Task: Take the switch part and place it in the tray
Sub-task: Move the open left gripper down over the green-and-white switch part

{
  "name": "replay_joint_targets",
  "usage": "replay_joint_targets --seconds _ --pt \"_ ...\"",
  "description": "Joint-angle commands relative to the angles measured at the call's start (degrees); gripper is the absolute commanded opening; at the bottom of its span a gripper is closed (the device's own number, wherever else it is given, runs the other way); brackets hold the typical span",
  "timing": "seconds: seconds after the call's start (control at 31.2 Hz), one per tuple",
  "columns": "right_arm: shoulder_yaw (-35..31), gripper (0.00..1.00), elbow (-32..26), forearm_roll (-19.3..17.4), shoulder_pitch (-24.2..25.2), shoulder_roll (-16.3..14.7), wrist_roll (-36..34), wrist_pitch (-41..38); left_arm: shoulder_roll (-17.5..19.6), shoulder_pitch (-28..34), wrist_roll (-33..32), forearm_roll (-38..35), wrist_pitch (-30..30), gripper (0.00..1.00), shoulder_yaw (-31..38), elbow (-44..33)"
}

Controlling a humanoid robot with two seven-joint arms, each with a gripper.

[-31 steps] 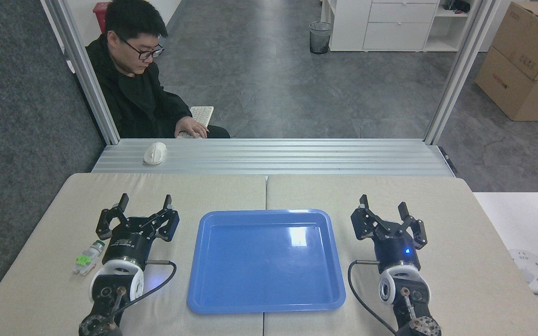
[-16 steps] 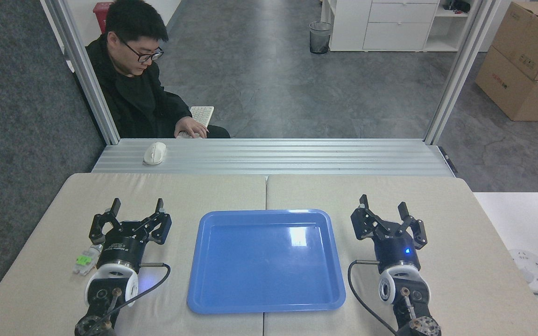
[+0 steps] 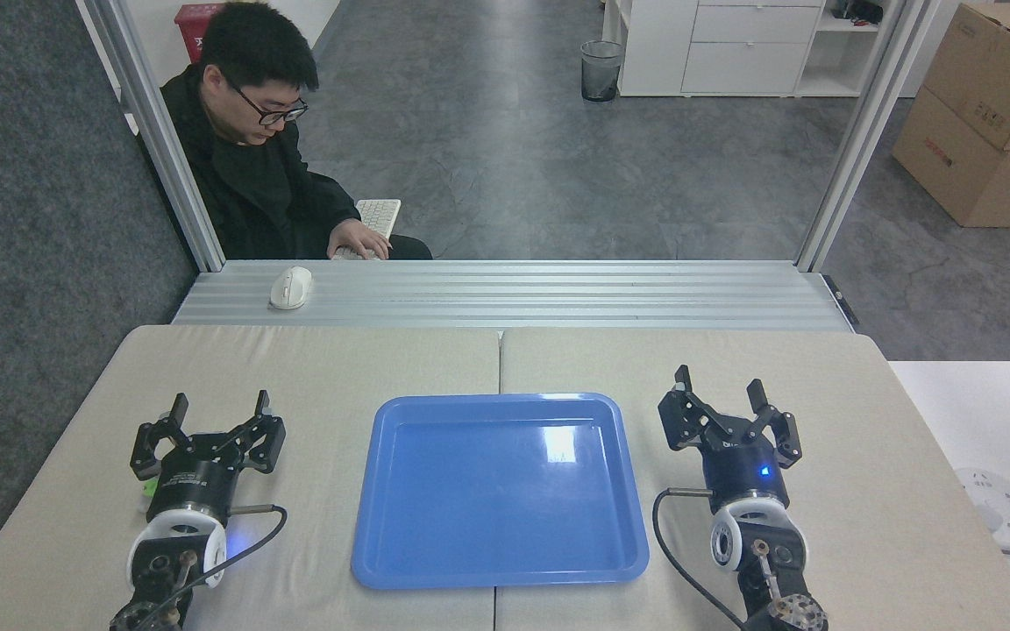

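Switch part mostly hidden beneath left gripper, fingers spread; right gripper likewise spread; tray between.

switch part: almost wholly hidden, only a small bright green sliver shows | lies on the beige table, well left of the tray | pose cannot be told || tray: glossy blue, shallow, rectangular, rounded corners, raised rim | flat at table centre, nothing in it

glossy blue plastic tray, matt table
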Motion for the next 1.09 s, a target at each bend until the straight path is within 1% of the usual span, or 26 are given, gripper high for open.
replay_joint_targets --seconds 0.0,0.13,0.32,0.71,0.87,1.06 --pt "-0.01 1.0 -0.02 -0.04 0.0 0.03 0.01 -0.02 3.32 0.47 0.05 0.04 -0.23 0.99 1.93 4.46" --pt "-0.01 1.0 -0.02 -0.04 0.0 0.03 0.01 -0.02 3.4 0.47 0.31 0.04 -0.15 0.99 1.93 6.13" --pt "-0.01 1.0 -0.02 -0.05 0.0 0.03 0.01 -0.02 3.49 0.82 0.4 0.04 -0.76 0.99 2.64 6.66" --pt "-0.01 1.0 -0.02 -0.04 0.0 -0.06 0.01 -0.02 4.98 0.91 1.89 0.04 -0.85 0.99 2.55 12.63" --pt "-0.01 1.0 -0.02 0.04 0.0 -0.06 0.01 -0.02 5.07 0.91 2.42 -0.05 -0.85 0.99 2.55 14.57" --pt "-0.01 1.0 -0.02 0.04 0.0 0.03 0.01 -0.02 5.43 0.82 2.33 -0.05 -0.85 0.99 2.55 15.01"
